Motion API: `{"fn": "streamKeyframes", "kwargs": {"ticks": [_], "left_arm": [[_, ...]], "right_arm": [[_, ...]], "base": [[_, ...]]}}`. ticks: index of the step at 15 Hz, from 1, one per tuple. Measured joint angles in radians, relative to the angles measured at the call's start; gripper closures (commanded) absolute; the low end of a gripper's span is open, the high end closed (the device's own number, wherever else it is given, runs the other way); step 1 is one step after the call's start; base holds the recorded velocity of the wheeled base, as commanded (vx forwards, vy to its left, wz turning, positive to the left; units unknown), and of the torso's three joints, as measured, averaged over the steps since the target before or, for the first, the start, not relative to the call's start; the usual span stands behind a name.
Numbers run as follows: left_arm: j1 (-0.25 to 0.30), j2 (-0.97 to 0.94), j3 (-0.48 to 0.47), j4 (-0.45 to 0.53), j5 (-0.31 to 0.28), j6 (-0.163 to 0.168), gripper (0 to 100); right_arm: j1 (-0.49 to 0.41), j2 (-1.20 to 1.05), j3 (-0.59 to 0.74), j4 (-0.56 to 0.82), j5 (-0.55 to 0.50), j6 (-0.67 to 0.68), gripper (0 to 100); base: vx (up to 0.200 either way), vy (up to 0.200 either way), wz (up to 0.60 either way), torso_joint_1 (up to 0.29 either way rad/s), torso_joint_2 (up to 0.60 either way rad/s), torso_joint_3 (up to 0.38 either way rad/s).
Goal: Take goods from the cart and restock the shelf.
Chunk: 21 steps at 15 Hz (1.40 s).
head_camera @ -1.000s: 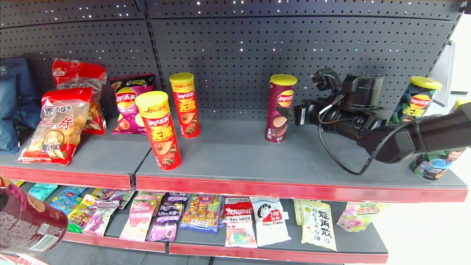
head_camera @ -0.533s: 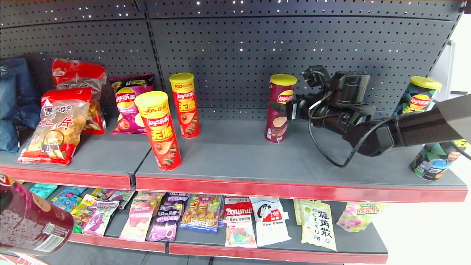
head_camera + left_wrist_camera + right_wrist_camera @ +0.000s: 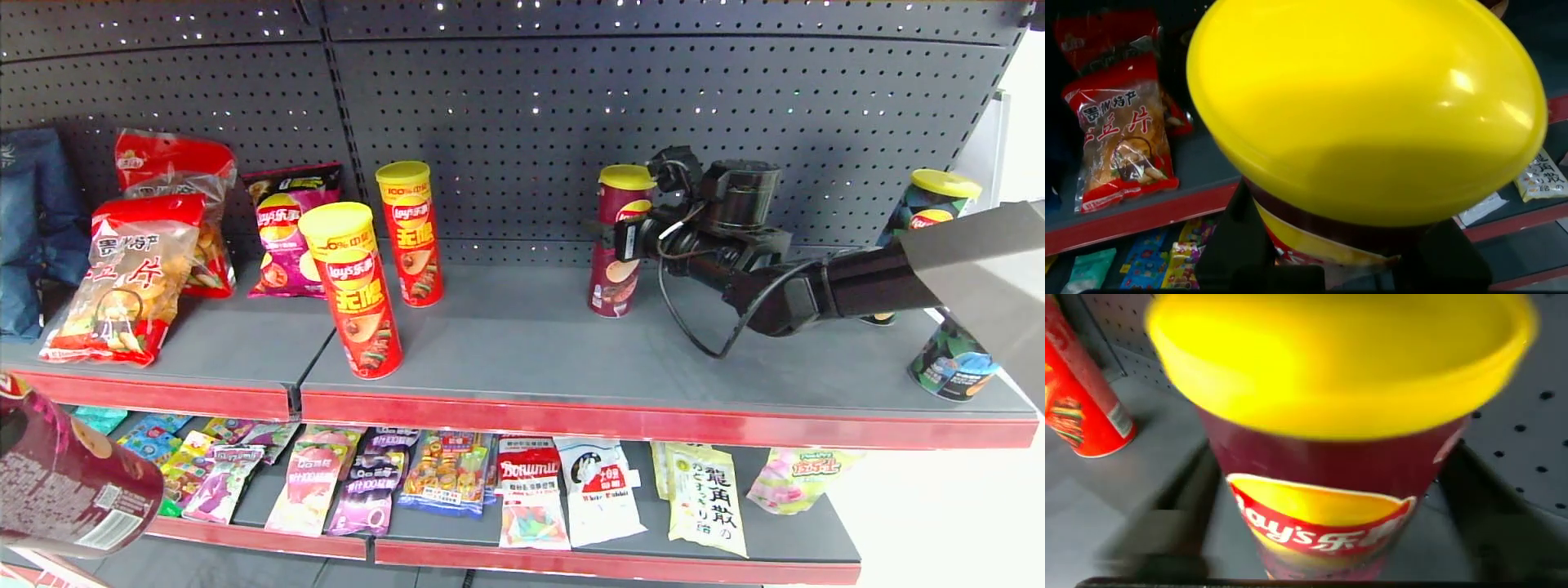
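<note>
The right arm has slid along the shelf [image 3: 522, 351] toward 9 o'clock over the last second. The right claw [image 3: 614, 238] now sits at the standing can [image 3: 615, 282], where a moment ago only its fingertips reached it. That can has not budged: it is upright with its yellow lid on, near the back wall, well apart from the red can [image 3: 357, 298] at its 9 o'clock. In the right wrist view it stands between the two fingers, one on either side, but I cannot tell whether they press on it or stand clear. Down at 8 o'clock of the head view the left claw [image 3: 1335, 260] is clamped on the held can [image 3: 69, 490], a second maroon one, tilted and below the shelf's lip; it has drifted only a touch. To my eye the right arm is about to shift or straighten the standing can, perhaps to make room, while the held can waits to go up. A hasty squeeze could tip so tall a can.
</note>
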Motion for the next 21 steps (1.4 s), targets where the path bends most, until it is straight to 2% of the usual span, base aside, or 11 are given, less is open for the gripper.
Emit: {"fn": "streamKeyframes", "kwargs": {"ticks": [6, 9, 13, 17, 21], "left_arm": [[0.0, 0.013, 0.0, -0.002, 0.0, 0.0, 100], [0.0, 0.013, 0.0, -0.002, 0.0, 0.0, 100], [0.0, 0.015, -0.011, -0.001, 0.001, 0.0, 100], [0.0, 0.016, -0.016, -0.002, 0.003, 0.0, 100], [0.0, 0.016, -0.015, -0.001, 0.003, 0.0, 100]], "right_arm": [[0.016, 0.001, 0.011, 0.006, -0.051, -0.002, 100], [0.058, -0.078, 0.094, 0.056, -0.146, -0.001, 100], [0.107, -0.201, 0.213, 0.057, -0.286, 0.003, 100], [0.123, -0.304, 0.354, 0.047, -0.353, 0.038, 100], [0.173, -0.36, 0.442, 0.03, -0.435, 0.089, 100]], "base": [[0.0, 0.0, 0.0, 0.0, 0.0, 0.0], [0.0, 0.0, 0.0, 0.0, 0.0, 0.0], [0.0, 0.0, 0.0, 0.0, 0.0, 0.0], [0.0, 0.0, 0.0, 0.0, 0.0, 0.0], [0.0, 0.0, 0.0, 0.0, 0.0, 0.0]]}}
